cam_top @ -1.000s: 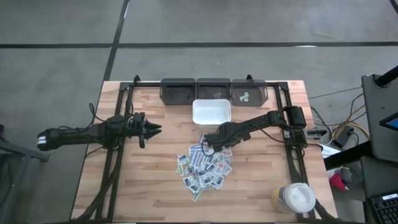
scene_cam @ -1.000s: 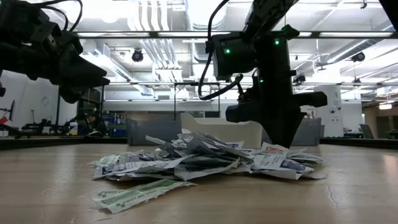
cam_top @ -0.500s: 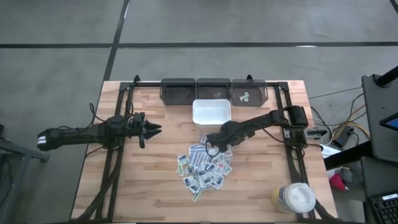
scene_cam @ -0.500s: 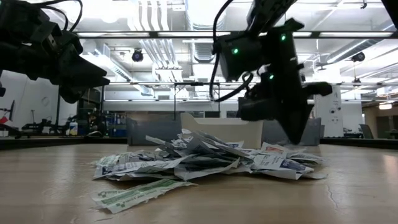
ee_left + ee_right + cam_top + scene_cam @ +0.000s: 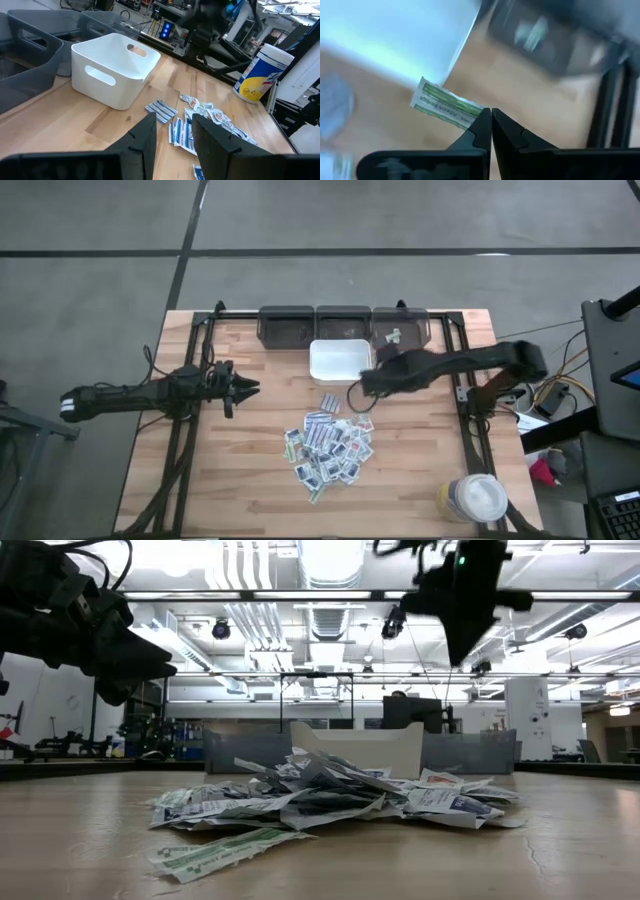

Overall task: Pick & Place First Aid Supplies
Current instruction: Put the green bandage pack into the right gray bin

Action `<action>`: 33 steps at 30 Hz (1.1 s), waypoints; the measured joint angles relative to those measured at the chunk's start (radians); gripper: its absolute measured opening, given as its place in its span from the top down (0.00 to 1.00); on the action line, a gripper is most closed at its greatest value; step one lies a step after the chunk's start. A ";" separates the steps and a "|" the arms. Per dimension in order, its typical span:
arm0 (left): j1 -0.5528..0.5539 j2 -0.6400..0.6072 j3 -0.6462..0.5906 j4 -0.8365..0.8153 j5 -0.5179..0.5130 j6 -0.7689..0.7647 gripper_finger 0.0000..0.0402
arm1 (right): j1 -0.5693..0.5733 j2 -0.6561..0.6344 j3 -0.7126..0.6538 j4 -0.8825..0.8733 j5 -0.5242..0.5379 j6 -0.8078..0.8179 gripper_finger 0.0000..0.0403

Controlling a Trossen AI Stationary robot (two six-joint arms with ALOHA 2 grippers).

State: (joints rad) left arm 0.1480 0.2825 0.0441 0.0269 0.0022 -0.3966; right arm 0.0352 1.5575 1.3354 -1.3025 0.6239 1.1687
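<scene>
Table (image 5: pixel 250 490): pale wood with plank-striped grain. Tray (image 5: pixel 340 360): plain white. Bins (image 5: pixel 343 325) at the far edge: dark translucent grey. Packets (image 5: pixel 330 445): white and grey, printed with blue stripes, some red and greenish (the print itself cannot be read in the high view). Held packet (image 5: pixel 447 107): white with green bands. Jar (image 5: pixel 260 70): yellow body, white lid. Both arms: black.
</scene>
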 joint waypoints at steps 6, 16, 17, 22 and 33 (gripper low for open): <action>0.000 0.000 0.000 0.000 0.000 0.000 0.70 | -0.139 -0.110 -0.001 0.000 0.091 -0.111 0.98; 0.000 0.000 0.000 0.004 0.000 0.000 0.70 | -0.488 -0.068 -0.002 0.097 -0.036 -0.446 0.98; 0.000 0.000 0.000 0.003 0.000 0.000 0.70 | -0.518 -0.055 -0.002 0.117 -0.065 -0.475 0.98; 0.000 0.000 0.000 0.003 0.000 0.000 0.70 | -0.629 0.034 -0.002 0.169 -0.173 -0.568 0.98; 0.000 0.000 0.000 0.003 0.000 0.000 0.70 | -0.706 0.275 0.004 0.187 -0.206 -0.710 0.98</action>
State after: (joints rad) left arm 0.1481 0.2825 0.0442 0.0296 0.0021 -0.3969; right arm -0.6709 1.8327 1.3394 -1.1155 0.4179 0.4583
